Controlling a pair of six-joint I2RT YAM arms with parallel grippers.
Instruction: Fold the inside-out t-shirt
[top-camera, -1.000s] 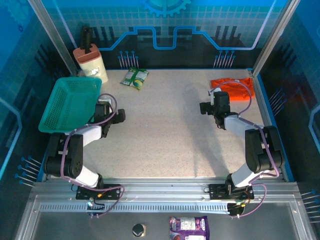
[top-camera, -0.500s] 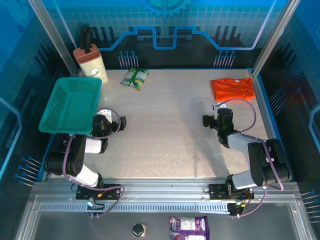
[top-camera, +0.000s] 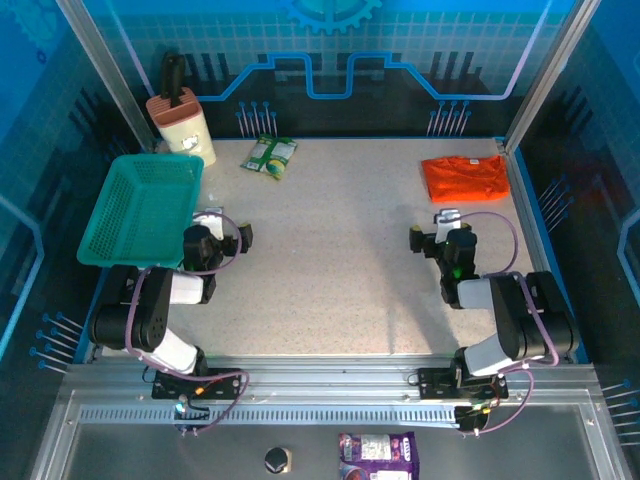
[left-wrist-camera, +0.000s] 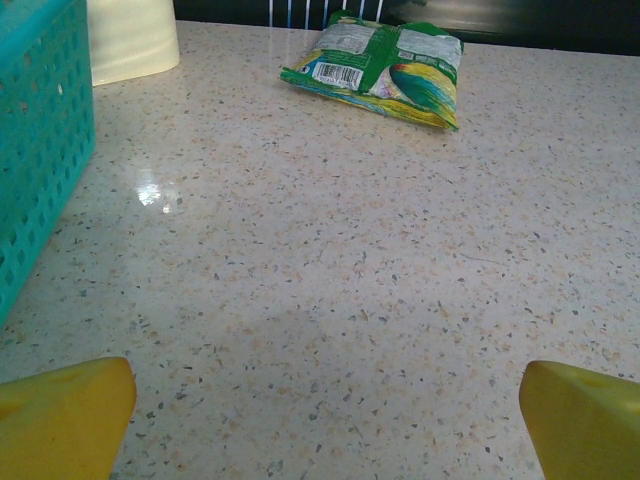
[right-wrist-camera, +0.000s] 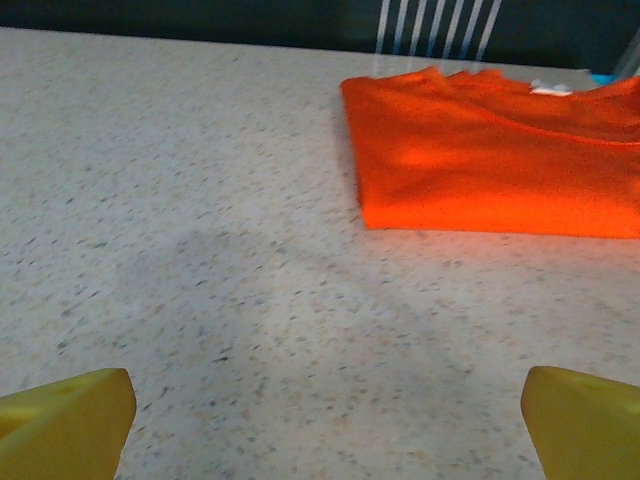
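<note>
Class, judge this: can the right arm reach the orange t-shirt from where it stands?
Probably yes: the open right gripper faces the t-shirt, with bare tabletop between them and nothing in the way.

Table (top-camera: 340, 260) mid open; basket (top-camera: 140, 205) L edge, t-shirt (top-camera: 465, 177) far R, snack bag (top-camera: 270, 155) far-mid.

The t-shirt (top-camera: 465, 177) is plain, bright orange-red cloth. It lies flat on the table (top-camera: 330, 260), folded into a compact, roughly rectangular stack of several layers.

Position: far right corner of the table, close to both the right edge and the back edge. The long side runs left to right.

The right wrist view shows a straight left edge and a straight near edge, with the layers stacked evenly. The top surface is smooth, with only faint creases. The curved neckline faces the far side, and a small white tag (right-wrist-camera: 550, 88) sits at it.
</note>
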